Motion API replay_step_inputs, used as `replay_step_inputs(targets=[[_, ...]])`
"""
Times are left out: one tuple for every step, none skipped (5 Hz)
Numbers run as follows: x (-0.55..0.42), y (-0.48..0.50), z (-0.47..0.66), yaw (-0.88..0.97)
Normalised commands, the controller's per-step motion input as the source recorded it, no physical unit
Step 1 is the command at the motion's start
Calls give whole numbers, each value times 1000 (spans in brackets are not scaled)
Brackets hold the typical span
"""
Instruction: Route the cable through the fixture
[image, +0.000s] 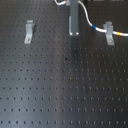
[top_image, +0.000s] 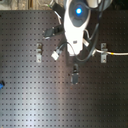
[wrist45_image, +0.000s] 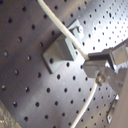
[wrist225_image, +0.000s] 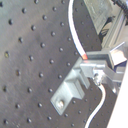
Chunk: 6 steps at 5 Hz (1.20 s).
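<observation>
Cable position relative to the fingers is what the coming move depends on: the thin flexible white cable (wrist45_image: 70, 37) runs lengthwise straight into the gripper (wrist45_image: 95, 67), its long axis lying roughly along the line from the fingers toward the near grey metal clip (wrist45_image: 61, 49), and it passes over that clip just ahead of the fingertips. In both wrist views the cord enters between the grey metal fingers (wrist225_image: 95, 62) and comes out again behind them as a loose white tail, so the fingers appear pressed together on the cable (the contact itself is small and partly hidden by the finger blocks, so this is a judgement, not a clear sight). In the first exterior view the cable (image: 92, 22) curves away from the gripper (image: 73, 31) toward the grey clip (image: 108, 32) beside it, reaches that clip, and goes on past it with a blue band just before the clip and a yellow band (image: 120, 33) on the far side. A second grey clip (image: 29, 31) stands well apart on the gripper's other side, with no cable near it. Everything rests on the black perforated board (image: 60, 95). Judging from this, the cord beyond the fingers already lies in the near clip, and the free length behind the fingers would have to be carried across toward the distant clip.
</observation>
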Motion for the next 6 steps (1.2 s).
replay_step_inputs(targets=[[-158, 387, 187, 374], [-2, 291, 222, 348], [-1, 7, 281, 0], [-26, -244, 131, -263], [-11, -227, 66, -203], [-56, -160, 98, 0]])
